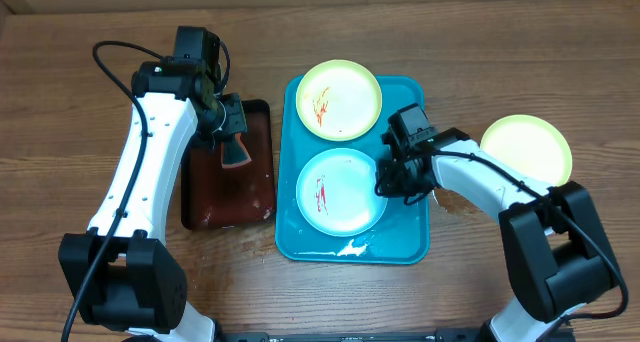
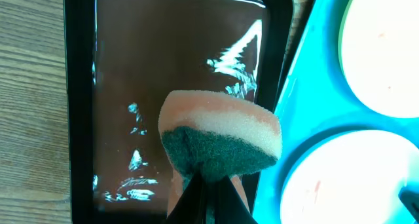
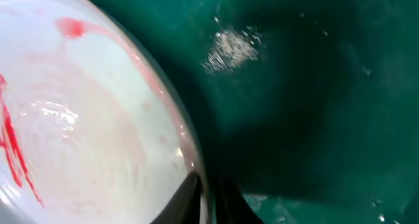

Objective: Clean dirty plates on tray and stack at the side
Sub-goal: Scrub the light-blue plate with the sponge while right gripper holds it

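The turquoise tray (image 1: pixel 408 227) holds two smeared plates: a yellow-green rimmed plate (image 1: pixel 340 99) at its far end and a light blue rimmed plate (image 1: pixel 341 191) in the near half. A second yellow-green rimmed plate (image 1: pixel 527 146) sits on the table to the right. My right gripper (image 1: pixel 385 179) is shut on the blue plate's right rim (image 3: pixel 196 165), one finger over it and one under. My left gripper (image 1: pixel 234 150) is shut on a sponge (image 2: pixel 219 139), pink with a green scouring face, held over the black tray (image 1: pixel 200 207).
The black tray (image 2: pixel 82 119) has a wet brown-red inside and lies just left of the turquoise tray (image 2: pixel 308 86). Water glints on the turquoise tray's near edge (image 1: pixel 352 248). Wood table all round.
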Controlling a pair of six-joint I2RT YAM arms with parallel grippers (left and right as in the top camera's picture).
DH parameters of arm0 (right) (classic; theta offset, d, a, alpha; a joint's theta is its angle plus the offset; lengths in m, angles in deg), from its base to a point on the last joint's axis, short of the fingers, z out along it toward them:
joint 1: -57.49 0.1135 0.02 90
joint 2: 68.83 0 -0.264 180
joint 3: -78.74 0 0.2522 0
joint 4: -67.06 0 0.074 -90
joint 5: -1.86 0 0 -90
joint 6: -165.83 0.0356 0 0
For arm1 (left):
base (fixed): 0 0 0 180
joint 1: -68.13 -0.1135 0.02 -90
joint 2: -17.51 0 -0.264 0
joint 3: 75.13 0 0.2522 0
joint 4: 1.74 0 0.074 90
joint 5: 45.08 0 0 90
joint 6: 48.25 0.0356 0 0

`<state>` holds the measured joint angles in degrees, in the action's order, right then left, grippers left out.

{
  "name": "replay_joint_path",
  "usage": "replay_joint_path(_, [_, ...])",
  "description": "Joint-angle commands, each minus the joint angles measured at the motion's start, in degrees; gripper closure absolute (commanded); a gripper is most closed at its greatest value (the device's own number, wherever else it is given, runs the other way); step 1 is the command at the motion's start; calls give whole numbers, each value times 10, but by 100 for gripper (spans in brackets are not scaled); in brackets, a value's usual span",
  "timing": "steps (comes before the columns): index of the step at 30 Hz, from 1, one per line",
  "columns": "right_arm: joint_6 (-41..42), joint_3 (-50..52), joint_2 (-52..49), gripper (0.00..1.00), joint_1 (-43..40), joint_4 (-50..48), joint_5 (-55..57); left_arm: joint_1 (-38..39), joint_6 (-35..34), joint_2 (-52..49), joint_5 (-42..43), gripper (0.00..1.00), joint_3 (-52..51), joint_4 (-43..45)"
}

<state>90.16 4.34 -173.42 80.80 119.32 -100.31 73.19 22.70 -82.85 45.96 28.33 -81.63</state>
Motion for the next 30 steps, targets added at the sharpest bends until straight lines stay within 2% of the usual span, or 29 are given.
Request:
replay_joint_path(1, [34,4,-12,96,2,-11,6,20,13,-1,5,96,4,2])
replay_joint_path(5, [55,4,-12,96,2,-18,7,57,7,-3,22,96,4,7])
replay_joint_path(7, [57,4,-12,96,2,-18,9,83,-8,-9,42,96,3,18])
replay_joint_path(9, [93,4,-12,96,2,-11,38,111,-39,-25,65,96,3,31])
replay_joint_path(14, [177,4,-12,96,2,12,111,185,-90,-96,127,96,3,69])
replay_joint_path(21, [187,4,-12,96,2,12,115,258,-134,-201,134,96,3,124])
replay_joint_path(24, [187,4,-12,96,2,12,115,261,-147,-228,101,96,4,128])
replay_joint_path(27, [187,4,-12,96,2,12,115,255,-174,-240,11,96,4,116])
replay_joint_path(30, [187,4,-12,96,2,13,115,237,-178,-240,-16,96,16,97])
